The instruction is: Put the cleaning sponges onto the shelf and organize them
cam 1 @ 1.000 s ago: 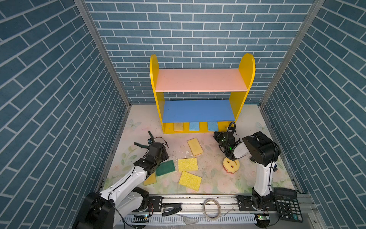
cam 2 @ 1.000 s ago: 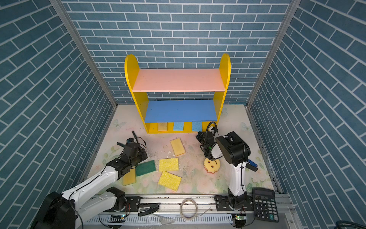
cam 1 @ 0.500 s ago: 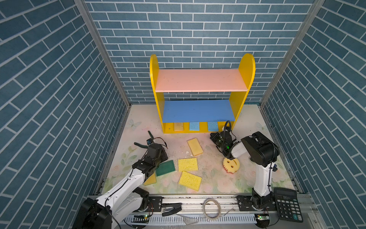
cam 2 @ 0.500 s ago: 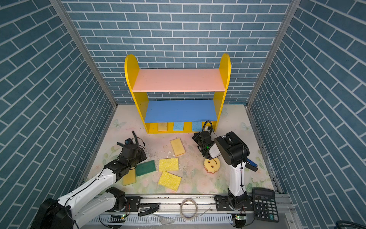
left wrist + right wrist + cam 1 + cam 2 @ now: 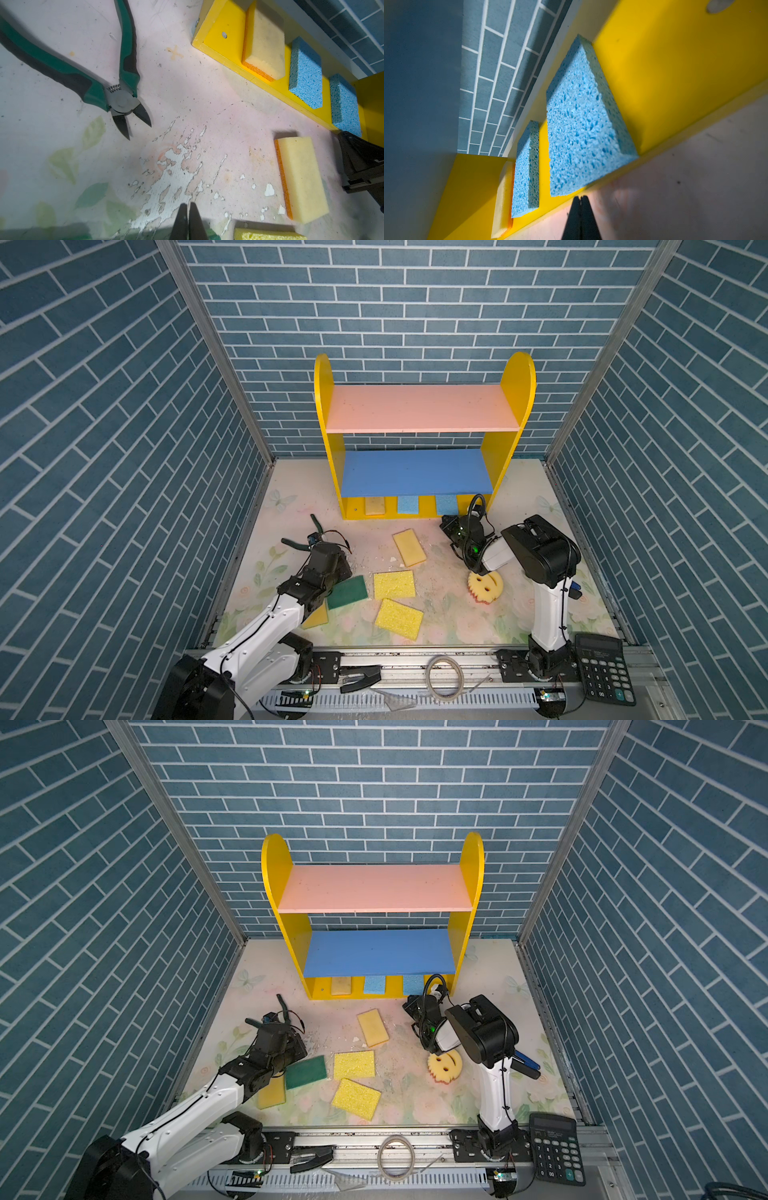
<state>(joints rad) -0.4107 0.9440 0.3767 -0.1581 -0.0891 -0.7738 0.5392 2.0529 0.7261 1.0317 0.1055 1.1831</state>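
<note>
Right now the left fingers (image 5: pixel 181 222) and right fingers (image 5: pixel 574 220) are pressed together, holding nothing, and the right ones sit so near the blue sponge (image 5: pixel 583 124) on the bottom board of the shelf (image 5: pixel 415 472) that a bump could knock it crooked, with six more sponges (image 5: pixel 395 585) lying on the desk (image 5: pixel 453 614).

Seen in a top view, the left arm (image 5: pixel 270 622) covers most of one yellow sponge (image 5: pixel 316 617) and a corner of the green-topped sponge (image 5: pixel 351 590). The right arm (image 5: pixel 494 556) overlaps the smiley sponge (image 5: pixel 487 585) along its upper edge. Under the blue board (image 5: pixel 415 472) of the shelf (image 5: pixel 517 406), only the front ends of three shelved sponges (image 5: pixel 407 504) show — the rest is hidden. In the left wrist view the pliers (image 5: pixel 122 101) lose their handles past the frame, and a yellow pad (image 5: pixel 269 234) is cut by the edge. The calculator (image 5: pixel 602 668) keys are too small to read.
</note>
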